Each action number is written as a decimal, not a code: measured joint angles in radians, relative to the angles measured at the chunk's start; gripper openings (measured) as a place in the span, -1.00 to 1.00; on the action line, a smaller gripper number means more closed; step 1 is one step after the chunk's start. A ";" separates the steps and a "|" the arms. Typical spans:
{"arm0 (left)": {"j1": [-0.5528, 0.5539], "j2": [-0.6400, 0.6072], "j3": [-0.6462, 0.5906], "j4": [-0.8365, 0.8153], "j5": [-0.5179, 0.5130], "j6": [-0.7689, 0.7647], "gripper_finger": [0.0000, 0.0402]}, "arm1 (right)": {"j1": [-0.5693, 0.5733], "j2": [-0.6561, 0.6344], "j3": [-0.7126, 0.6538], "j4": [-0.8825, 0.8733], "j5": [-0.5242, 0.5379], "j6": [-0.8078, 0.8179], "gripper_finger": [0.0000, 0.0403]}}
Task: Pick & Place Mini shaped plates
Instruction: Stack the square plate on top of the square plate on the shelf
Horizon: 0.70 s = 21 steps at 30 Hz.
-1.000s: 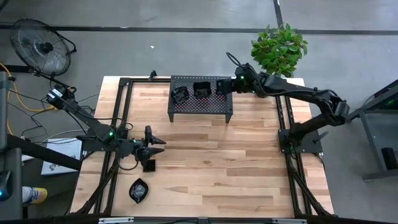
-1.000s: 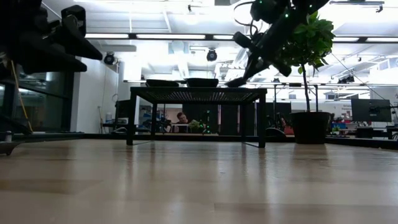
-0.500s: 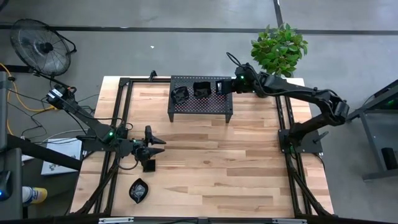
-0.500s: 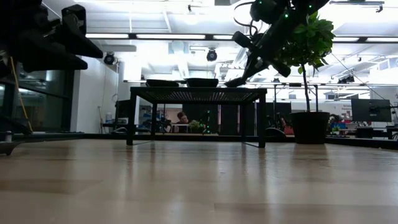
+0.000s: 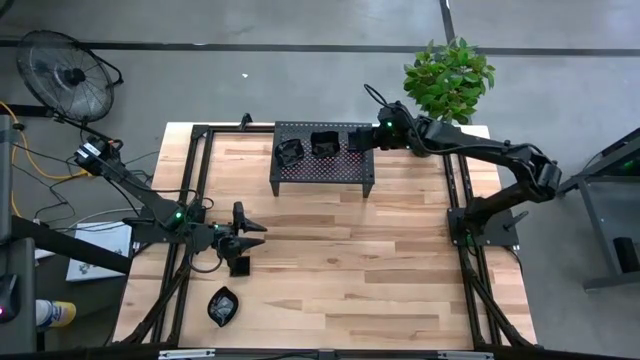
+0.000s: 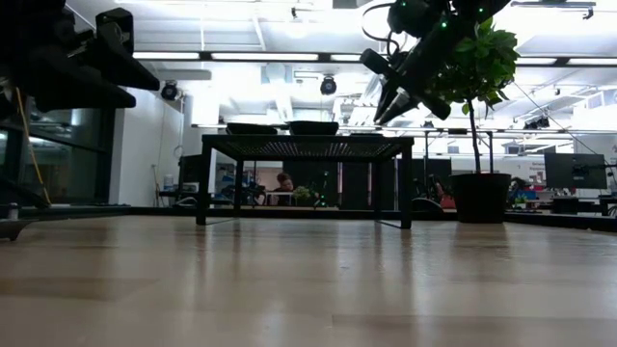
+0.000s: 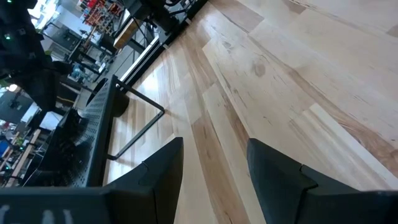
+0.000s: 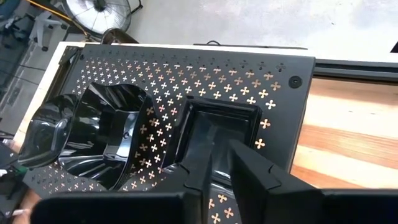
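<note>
Right end effector [image 8: 214, 163] is hovering over the rack [image 5: 322, 152], fingers slightly parted astride the rim of a square mini plate [image 8: 219, 124]; grip unconfirmed. Two plates [image 5: 289, 151] are sitting alongside. Left end effector [image 5: 243, 231], fingers spread, is waiting above another plate [image 5: 239, 265] on the table [image 5: 340, 260].

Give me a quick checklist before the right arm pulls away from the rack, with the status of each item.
1. Square plate rests on the rack: ok.
2. Right tool open: ok.
3. Right tool clear of that plate's rim: cannot tell.
4. Left tool open and empty: ok.
5. Next plate lies on the table beside the left tool: ok.
</note>
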 joint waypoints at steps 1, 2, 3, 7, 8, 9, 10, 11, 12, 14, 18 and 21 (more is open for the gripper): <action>0.000 0.000 0.000 0.000 0.000 0.000 -0.14 | 0.000 0.000 0.000 0.000 0.000 -0.002 -0.74; 0.000 0.000 0.000 0.000 0.000 -0.001 -0.14 | 0.000 0.000 0.000 0.000 0.000 -0.003 -0.72; 0.000 0.000 0.000 0.000 0.000 -0.001 -0.14 | 0.000 0.000 0.000 0.000 0.000 -0.005 -0.71; 0.000 0.000 0.000 0.000 0.000 -0.002 -0.14 | -0.012 -0.004 0.000 0.000 -0.024 -0.035 -0.66; 0.000 0.000 0.000 0.000 0.000 -0.002 -0.14 | -0.018 -0.009 -0.001 0.000 -0.043 -0.047 -0.66; 0.000 0.000 0.000 0.000 -0.001 -0.002 -0.14 | -0.024 -0.016 -0.001 0.000 -0.059 -0.059 -0.66; 0.000 0.000 0.000 0.000 -0.003 -0.002 -0.14 | -0.026 -0.026 -0.001 0.000 -0.074 -0.069 -0.66; 0.000 0.000 0.000 0.000 -0.004 -0.002 -0.14 | -0.027 -0.037 -0.001 0.001 -0.084 -0.078 -0.66; 0.000 0.000 0.000 0.000 -0.004 -0.002 -0.14 | -0.026 -0.047 -0.001 0.001 -0.089 -0.091 -0.67; 0.000 0.000 0.000 0.000 -0.003 -0.002 -0.14 | -0.021 -0.069 -0.001 0.001 -0.103 -0.120 -0.67; 0.000 0.000 0.000 0.000 0.005 -0.009 -0.14 | 0.020 -0.105 -0.001 0.001 -0.124 -0.179 -0.67; 0.000 0.000 0.000 -0.006 0.008 -0.065 -0.14 | 0.078 -0.125 -0.001 0.001 -0.137 -0.229 -0.67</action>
